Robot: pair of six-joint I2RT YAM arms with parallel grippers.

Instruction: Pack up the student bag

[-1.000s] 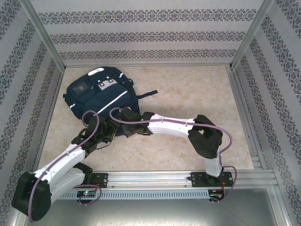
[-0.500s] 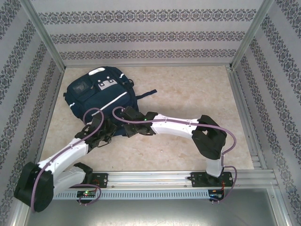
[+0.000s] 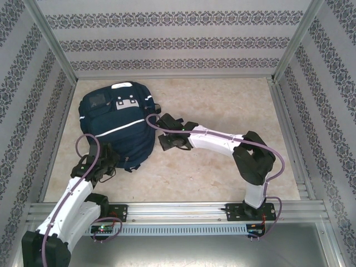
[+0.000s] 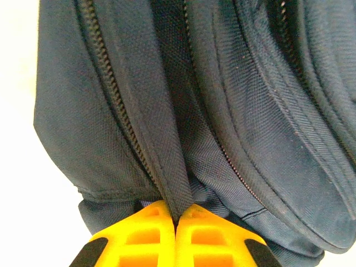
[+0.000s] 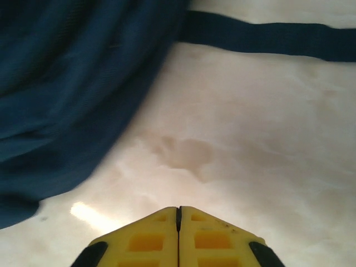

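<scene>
The student bag (image 3: 117,130), a big navy backpack with a white strip across it, lies at the left of the table. My left gripper (image 3: 109,159) is at its near end. In the left wrist view the yellow fingers (image 4: 139,233) are shut on a fold of the bag's navy fabric (image 4: 167,167) beside a zipper (image 4: 111,94). My right gripper (image 3: 157,120) hovers by the bag's right side. In the right wrist view it (image 5: 178,210) is shut with nothing in it, above bare table, with the bag (image 5: 67,83) to its left.
A dark strap (image 5: 267,38) of the bag trails over the table beyond the right gripper. Patterned walls with metal rails (image 3: 55,128) close in the table on three sides. The beige tabletop (image 3: 233,105) lies right of the bag.
The left gripper has closed on the bag's fabric and drawn back toward the near left; the bag has swung and stretched lengthwise. The right gripper has moved farther back and right, off the bag.
</scene>
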